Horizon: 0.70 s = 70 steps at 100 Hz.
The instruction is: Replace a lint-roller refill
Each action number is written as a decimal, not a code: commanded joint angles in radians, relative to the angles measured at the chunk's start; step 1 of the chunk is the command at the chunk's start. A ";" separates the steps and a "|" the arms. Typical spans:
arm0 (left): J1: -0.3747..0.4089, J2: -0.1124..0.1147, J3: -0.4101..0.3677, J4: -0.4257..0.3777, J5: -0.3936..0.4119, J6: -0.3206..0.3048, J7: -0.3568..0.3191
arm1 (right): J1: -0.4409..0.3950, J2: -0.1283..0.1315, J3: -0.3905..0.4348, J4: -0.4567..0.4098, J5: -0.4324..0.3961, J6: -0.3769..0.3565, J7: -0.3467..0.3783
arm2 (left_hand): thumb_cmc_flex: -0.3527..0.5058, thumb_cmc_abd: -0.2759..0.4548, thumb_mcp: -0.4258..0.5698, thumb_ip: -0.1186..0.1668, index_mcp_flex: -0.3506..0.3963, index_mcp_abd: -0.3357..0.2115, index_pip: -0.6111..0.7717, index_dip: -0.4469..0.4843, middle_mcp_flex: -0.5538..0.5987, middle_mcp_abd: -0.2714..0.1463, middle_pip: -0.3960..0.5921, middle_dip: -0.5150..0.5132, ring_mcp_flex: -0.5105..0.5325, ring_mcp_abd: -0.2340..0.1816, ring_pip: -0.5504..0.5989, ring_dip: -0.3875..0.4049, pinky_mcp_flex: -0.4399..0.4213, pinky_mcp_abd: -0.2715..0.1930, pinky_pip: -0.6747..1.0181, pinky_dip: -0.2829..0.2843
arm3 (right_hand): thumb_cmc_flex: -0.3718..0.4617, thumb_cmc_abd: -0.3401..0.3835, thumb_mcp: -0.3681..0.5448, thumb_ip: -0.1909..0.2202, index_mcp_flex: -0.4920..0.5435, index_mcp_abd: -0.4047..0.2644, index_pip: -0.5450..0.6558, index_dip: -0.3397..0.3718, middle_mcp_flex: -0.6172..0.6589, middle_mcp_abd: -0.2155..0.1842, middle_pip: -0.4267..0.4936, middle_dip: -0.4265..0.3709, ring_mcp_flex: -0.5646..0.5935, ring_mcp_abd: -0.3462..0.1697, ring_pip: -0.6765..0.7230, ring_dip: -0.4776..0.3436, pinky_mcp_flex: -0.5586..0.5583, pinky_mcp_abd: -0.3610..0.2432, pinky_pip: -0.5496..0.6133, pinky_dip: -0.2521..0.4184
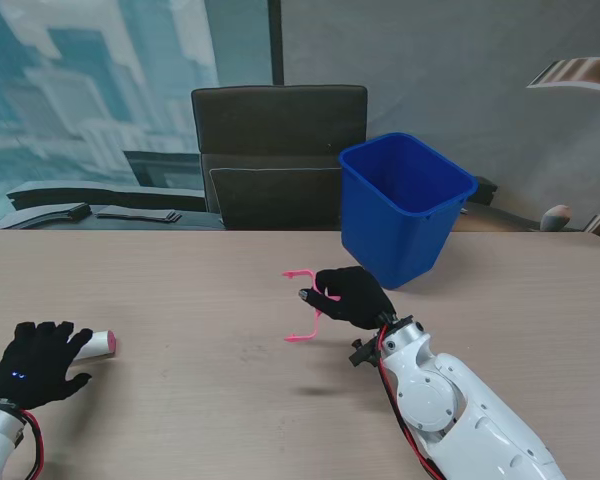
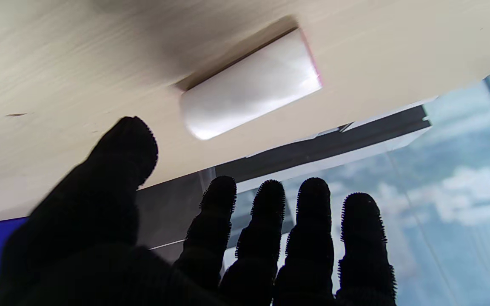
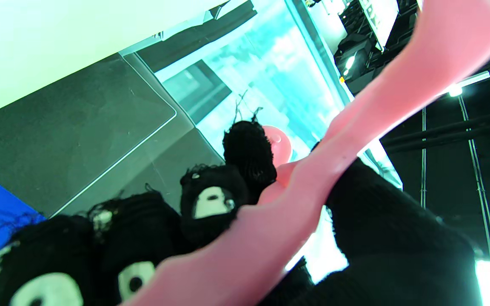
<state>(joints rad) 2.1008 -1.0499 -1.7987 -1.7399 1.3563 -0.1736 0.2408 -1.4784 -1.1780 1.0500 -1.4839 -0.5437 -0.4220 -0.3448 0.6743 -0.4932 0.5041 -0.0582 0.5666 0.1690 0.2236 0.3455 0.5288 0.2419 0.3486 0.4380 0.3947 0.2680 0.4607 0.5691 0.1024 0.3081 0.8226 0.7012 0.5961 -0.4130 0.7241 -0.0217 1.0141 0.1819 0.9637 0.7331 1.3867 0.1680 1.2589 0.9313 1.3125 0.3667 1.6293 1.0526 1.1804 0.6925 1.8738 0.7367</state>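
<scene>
My right hand [image 1: 355, 297] in its black glove is shut on the pink lint-roller frame [image 1: 306, 304], held above the table near its middle; the bare frame's two prongs point left. The right wrist view shows the pink handle [image 3: 313, 182] crossing my curled fingers [image 3: 211, 199]. A white refill roll [image 1: 100, 344] with a pink end lies on the table at the near left. My left hand [image 1: 38, 360] hovers over it with fingers spread; the left wrist view shows the refill roll [image 2: 251, 87] lying beyond the fingertips [image 2: 221, 195], untouched.
A blue bin [image 1: 402, 205] stands on the table's far side, just behind my right hand. A dark office chair [image 1: 278, 155] sits beyond the far edge. The wooden table [image 1: 200, 300] stretches between both hands.
</scene>
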 commanded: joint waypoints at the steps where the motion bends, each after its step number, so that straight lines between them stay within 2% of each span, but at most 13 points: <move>1: -0.024 0.005 0.011 0.033 0.015 0.037 0.008 | -0.001 -0.002 -0.002 -0.004 0.000 -0.005 0.014 | -0.020 -0.006 -0.023 -0.017 -0.014 0.031 -0.025 0.020 -0.055 0.041 -0.019 -0.020 -0.055 0.018 -0.028 0.003 -0.023 -0.006 -0.032 0.026 | 0.127 -0.025 0.198 0.040 -0.011 -0.043 0.001 -0.011 0.062 -0.108 0.141 0.044 0.013 -0.675 0.139 0.023 0.036 -0.782 0.220 0.002; 12: -0.057 0.007 0.032 0.075 0.017 0.077 0.032 | 0.000 -0.002 -0.003 -0.003 0.001 -0.005 0.016 | -0.014 0.001 -0.033 -0.013 -0.012 0.037 -0.029 0.021 -0.071 0.050 -0.020 -0.018 -0.076 0.020 -0.032 0.004 -0.035 -0.009 -0.040 0.035 | 0.127 -0.026 0.199 0.039 -0.011 -0.043 0.002 -0.012 0.062 -0.108 0.141 0.044 0.013 -0.676 0.139 0.023 0.036 -0.782 0.220 0.001; 30: -0.089 0.014 0.051 0.116 0.039 0.101 0.038 | 0.002 -0.002 -0.005 -0.001 0.006 -0.003 0.020 | -0.005 0.005 -0.040 -0.008 0.002 0.034 -0.027 0.024 -0.083 0.052 -0.017 -0.012 -0.090 0.020 -0.030 0.008 -0.042 -0.011 -0.044 0.049 | 0.127 -0.025 0.199 0.039 -0.011 -0.043 0.004 -0.014 0.062 -0.108 0.141 0.044 0.013 -0.676 0.138 0.023 0.036 -0.782 0.220 0.001; 50: -0.111 0.019 0.070 0.133 0.054 0.122 0.008 | 0.004 -0.003 -0.007 0.001 0.008 -0.002 0.020 | -0.002 0.003 -0.042 -0.007 0.016 0.032 -0.019 0.029 -0.145 0.062 -0.044 -0.020 -0.147 0.014 -0.058 0.000 -0.069 -0.026 -0.069 0.053 | 0.127 -0.023 0.200 0.037 -0.011 -0.042 0.004 -0.015 0.062 -0.109 0.141 0.044 0.013 -0.676 0.139 0.023 0.036 -0.783 0.220 0.000; 70: -0.146 0.025 0.104 0.173 0.072 0.155 0.018 | 0.005 -0.003 -0.008 0.003 0.009 -0.003 0.021 | -0.001 0.005 -0.042 -0.005 0.031 0.032 -0.010 0.035 -0.193 0.066 -0.079 -0.042 -0.182 0.013 -0.085 -0.013 -0.081 -0.030 -0.088 0.059 | 0.126 -0.023 0.199 0.035 -0.012 -0.043 0.005 -0.016 0.062 -0.109 0.141 0.044 0.013 -0.674 0.141 0.024 0.035 -0.783 0.220 -0.004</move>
<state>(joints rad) 1.9618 -1.0259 -1.6988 -1.5769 1.4197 -0.0308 0.2689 -1.4719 -1.1781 1.0441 -1.4765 -0.5349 -0.4216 -0.3363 0.6738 -0.4926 0.4736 -0.0592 0.5688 0.1817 0.2215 0.3668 0.3789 0.2760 0.2920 0.4299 0.2722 0.2690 0.4026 0.5689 0.0366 0.2857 0.7636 0.7361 0.5962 -0.4130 0.7243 -0.0217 1.0141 0.1819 0.9637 0.7226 1.3867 0.1680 1.2589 0.9313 1.3126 0.3667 1.6294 1.0527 1.1804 0.6924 1.8741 0.7367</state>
